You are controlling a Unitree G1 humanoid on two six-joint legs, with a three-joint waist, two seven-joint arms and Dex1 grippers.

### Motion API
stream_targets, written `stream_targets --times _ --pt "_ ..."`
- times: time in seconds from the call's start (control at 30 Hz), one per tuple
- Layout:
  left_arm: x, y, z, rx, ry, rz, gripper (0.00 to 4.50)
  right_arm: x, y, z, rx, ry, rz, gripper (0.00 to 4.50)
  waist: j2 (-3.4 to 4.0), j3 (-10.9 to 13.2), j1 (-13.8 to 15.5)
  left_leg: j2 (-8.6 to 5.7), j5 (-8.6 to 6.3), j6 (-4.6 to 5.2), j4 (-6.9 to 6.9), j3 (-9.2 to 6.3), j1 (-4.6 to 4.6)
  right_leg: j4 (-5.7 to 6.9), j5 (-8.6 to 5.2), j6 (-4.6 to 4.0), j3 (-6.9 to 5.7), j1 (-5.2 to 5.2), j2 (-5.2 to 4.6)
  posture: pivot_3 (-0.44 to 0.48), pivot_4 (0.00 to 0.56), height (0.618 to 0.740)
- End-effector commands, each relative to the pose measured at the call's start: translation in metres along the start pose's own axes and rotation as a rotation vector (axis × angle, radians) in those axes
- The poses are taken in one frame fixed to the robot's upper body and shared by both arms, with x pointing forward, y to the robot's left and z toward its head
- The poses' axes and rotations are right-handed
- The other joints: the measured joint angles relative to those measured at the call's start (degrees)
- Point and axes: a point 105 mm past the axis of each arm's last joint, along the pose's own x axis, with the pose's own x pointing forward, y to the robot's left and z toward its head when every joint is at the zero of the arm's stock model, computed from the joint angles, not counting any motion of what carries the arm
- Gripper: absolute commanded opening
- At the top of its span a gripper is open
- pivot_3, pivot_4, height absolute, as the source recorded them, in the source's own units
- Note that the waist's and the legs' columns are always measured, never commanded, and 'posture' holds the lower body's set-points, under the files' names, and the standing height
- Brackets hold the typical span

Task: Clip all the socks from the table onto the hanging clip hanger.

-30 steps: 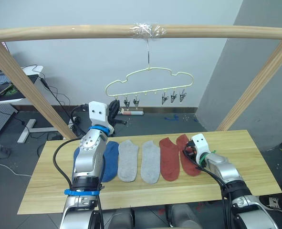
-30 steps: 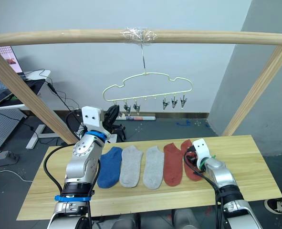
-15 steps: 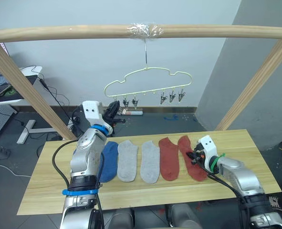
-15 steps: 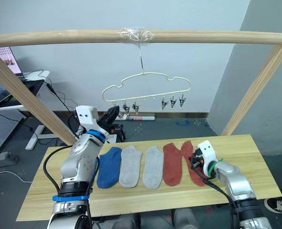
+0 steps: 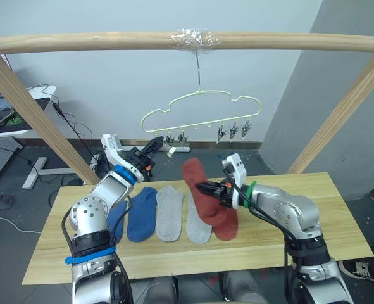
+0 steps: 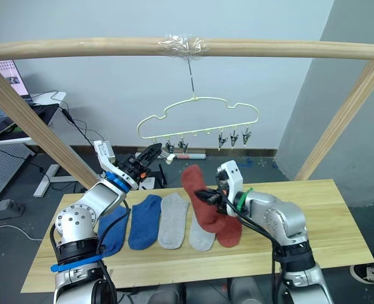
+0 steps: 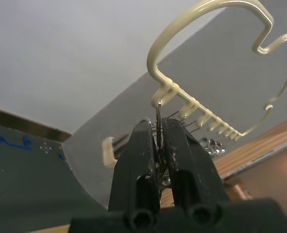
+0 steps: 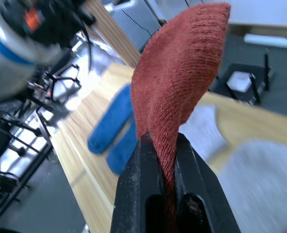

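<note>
My right gripper (image 5: 219, 190) is shut on a rust red sock (image 5: 197, 182), held up above the table (image 5: 338, 209) with its cuff pointing upward. In the right wrist view the same red sock (image 8: 175, 92) rises from between the fingers. Another rust red sock (image 5: 227, 228), two grey socks (image 5: 169, 212) and two blue socks (image 5: 142, 212) lie in a row on the planks. The pale-yellow clip hanger (image 5: 200, 93) hangs from the pole. My left gripper (image 5: 151, 146) reaches its leftmost clips; the left wrist view shows the fingers shut on a metal clip (image 7: 158, 121).
A thick wooden pole frame (image 5: 111, 42) spans overhead, with slanted legs at both sides of the table. More clips (image 5: 232, 131) hang at the hanger's right end. A desk with cables (image 5: 22, 114) stands at the far left, behind the table.
My right gripper has lifted the rust red sock off the table and carried it up and to the left. My left gripper has shifted slightly at the hanger's left clips, uncovering a second blue sock.
</note>
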Motion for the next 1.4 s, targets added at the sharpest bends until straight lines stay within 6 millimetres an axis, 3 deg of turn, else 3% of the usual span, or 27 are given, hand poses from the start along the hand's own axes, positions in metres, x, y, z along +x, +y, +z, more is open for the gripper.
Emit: stream_targets --times 0.03,0.37,0.63,0.97,1.07,1.13,1.23,1.4 --pt "-0.002 -0.007 0.005 0.019 -0.017 -0.019 0.00 0.008 0.009 0.017 -0.004 -0.053 0.042 0.05 0.00 0.0 0.0 0.01 0.00 0.00 0.00 -0.01 0.00 0.00 0.00 -0.01 -0.01 0.00 0.01 -0.057 0.114 0.740" --pt "-0.004 -0.011 0.000 0.002 -0.003 -0.046 0.00 0.022 0.016 0.030 0.028 -0.088 0.081 0.05 0.00 0.0 0.1 0.02 0.00 0.00 -0.02 0.02 -0.04 0.00 0.00 -0.02 0.01 -0.07 0.01 -0.038 0.114 0.740" --pt "-0.009 -0.016 -0.001 0.052 -0.008 -0.068 0.00 0.026 0.015 0.029 0.031 -0.088 0.079 0.05 0.00 0.0 0.2 0.02 0.00 0.00 -0.02 0.04 -0.08 0.00 0.00 -0.03 0.03 -0.12 0.01 -0.028 0.117 0.740" --pt "-0.019 -0.013 0.008 0.086 -0.021 -0.063 3.15 0.031 0.020 0.022 0.004 -0.059 0.087 0.00 0.01 0.0 0.3 0.02 0.00 0.00 -0.02 0.04 -0.16 0.00 0.00 -0.03 0.03 -0.20 0.01 -0.016 0.122 0.740" --pt "-0.024 -0.011 0.008 0.129 -0.006 -0.042 4.12 0.034 0.027 0.010 -0.039 0.000 0.115 0.00 0.01 0.0 0.3 0.02 0.00 0.00 -0.02 0.05 -0.17 -0.01 0.00 -0.03 0.04 -0.20 0.01 -0.018 0.120 0.740" --pt "-0.026 -0.010 0.008 0.167 0.011 -0.034 4.47 0.036 0.030 0.003 -0.063 0.037 0.135 0.00 0.01 0.0 0.3 0.02 0.00 0.00 -0.03 0.05 -0.17 -0.01 0.00 -0.03 0.04 -0.21 0.01 -0.018 0.120 0.740" --pt "-0.028 -0.014 0.002 0.231 0.054 -0.044 4.50 0.039 0.033 0.002 -0.064 0.060 0.159 0.78 0.00 0.0 0.3 0.02 0.00 0.00 -0.04 0.05 -0.19 0.00 -0.01 -0.04 0.04 -0.25 0.01 -0.014 0.122 0.740" --pt "-0.028 -0.016 -0.002 0.306 0.074 -0.043 4.50 0.041 0.026 0.001 -0.094 0.071 0.130 2.47 0.00 0.0 0.5 0.02 0.00 -0.01 -0.04 0.05 -0.19 0.00 0.01 -0.06 0.03 -0.25 0.01 -0.010 0.122 0.740"
